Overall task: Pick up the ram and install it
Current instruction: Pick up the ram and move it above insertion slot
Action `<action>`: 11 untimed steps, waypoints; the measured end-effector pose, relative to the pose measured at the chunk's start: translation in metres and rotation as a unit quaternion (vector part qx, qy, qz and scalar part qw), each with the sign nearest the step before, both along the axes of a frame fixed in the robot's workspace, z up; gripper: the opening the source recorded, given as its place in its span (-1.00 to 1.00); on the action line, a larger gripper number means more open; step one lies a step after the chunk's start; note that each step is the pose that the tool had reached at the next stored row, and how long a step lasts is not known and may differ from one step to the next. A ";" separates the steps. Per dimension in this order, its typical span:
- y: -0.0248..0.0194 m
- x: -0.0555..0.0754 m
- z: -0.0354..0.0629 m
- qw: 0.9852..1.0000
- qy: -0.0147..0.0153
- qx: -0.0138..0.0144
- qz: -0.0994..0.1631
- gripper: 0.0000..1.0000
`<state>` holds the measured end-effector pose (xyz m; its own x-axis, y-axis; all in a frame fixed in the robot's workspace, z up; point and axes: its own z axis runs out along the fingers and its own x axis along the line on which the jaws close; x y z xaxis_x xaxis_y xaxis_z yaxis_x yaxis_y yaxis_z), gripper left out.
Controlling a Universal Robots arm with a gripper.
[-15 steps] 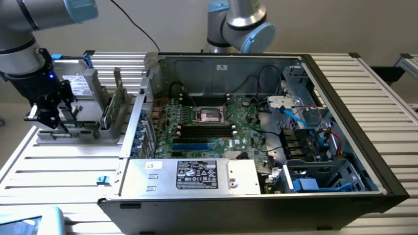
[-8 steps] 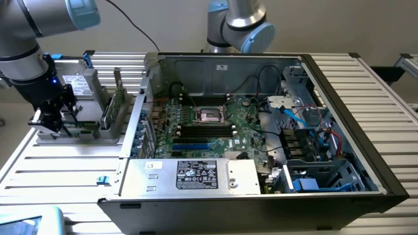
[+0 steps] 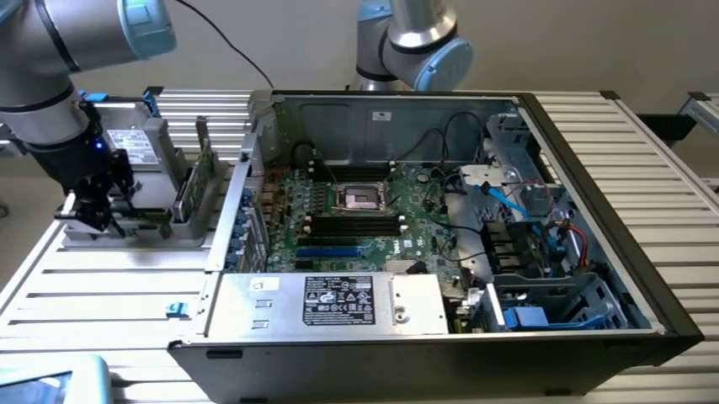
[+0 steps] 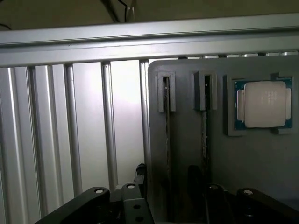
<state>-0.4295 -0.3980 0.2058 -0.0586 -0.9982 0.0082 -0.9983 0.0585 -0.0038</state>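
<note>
Standing on edge in a slot of the grey holder (image 4: 261, 168), the ram (image 4: 167, 135) runs its long axis parallel to the bench (image 4: 88, 130) slats, near the processor chip (image 4: 264, 103). The gripper (image 3: 99, 220) hovers over it, released and holding nothing.

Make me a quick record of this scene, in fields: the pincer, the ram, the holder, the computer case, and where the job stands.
pincer: open, holding nothing, above the grey holder at the exterior view's left
ram: on edge in a holder slot, not picked up
holder: two narrow slots, with a silver processor chip in a recess beside them
computer case: open, black memory slots on the motherboard
job: ram not yet installed
</note>
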 end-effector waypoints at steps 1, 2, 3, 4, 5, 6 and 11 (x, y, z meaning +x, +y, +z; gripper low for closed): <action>0.0014 0.000 -0.0009 1.000 0.000 0.000 0.000 -0.03; 0.0017 0.000 -0.0016 1.000 0.000 0.000 0.000 -0.03; 0.0017 0.000 -0.0018 1.000 0.000 0.000 0.000 -0.03; 0.0017 0.000 -0.0018 1.000 0.000 0.000 0.000 -0.03; 0.0017 0.000 -0.0022 1.000 0.000 0.000 0.000 -0.03; 0.0017 0.000 -0.0027 1.000 0.000 0.000 0.000 -0.03; 0.0017 -0.001 -0.0082 1.000 0.000 0.000 0.000 -0.03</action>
<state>-0.4309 -0.3963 0.1976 -0.0579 -0.9983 0.0080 -0.9983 0.0579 -0.0039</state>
